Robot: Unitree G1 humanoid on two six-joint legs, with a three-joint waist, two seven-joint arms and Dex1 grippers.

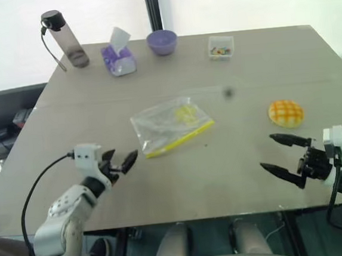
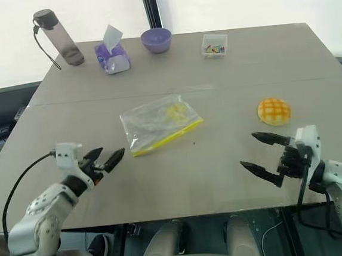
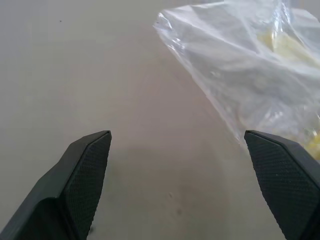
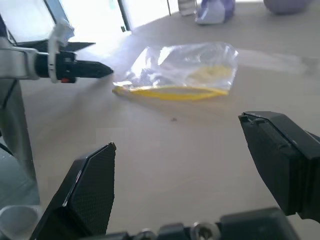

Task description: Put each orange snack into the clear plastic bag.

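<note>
The orange snack (image 1: 286, 112), a round domed bun with a criss-cross top, lies on the table at the right. The clear plastic bag (image 1: 171, 125), with its yellow strip along the near edge, lies flat at the table's middle. My left gripper (image 1: 123, 157) is open, low over the table just left of the bag's near corner. In the left wrist view the bag (image 3: 250, 65) lies just past the open fingers. My right gripper (image 1: 267, 151) is open too, pointing left, a little nearer me than the snack and apart from it. Nothing sits between either pair of fingers.
Along the far edge stand a dark water bottle (image 1: 66, 40), a purple tissue pack (image 1: 119, 57), a purple bowl (image 1: 162, 42) and a small clear box of coloured bits (image 1: 221, 46). The table's front edge (image 1: 185, 219) runs just below both grippers.
</note>
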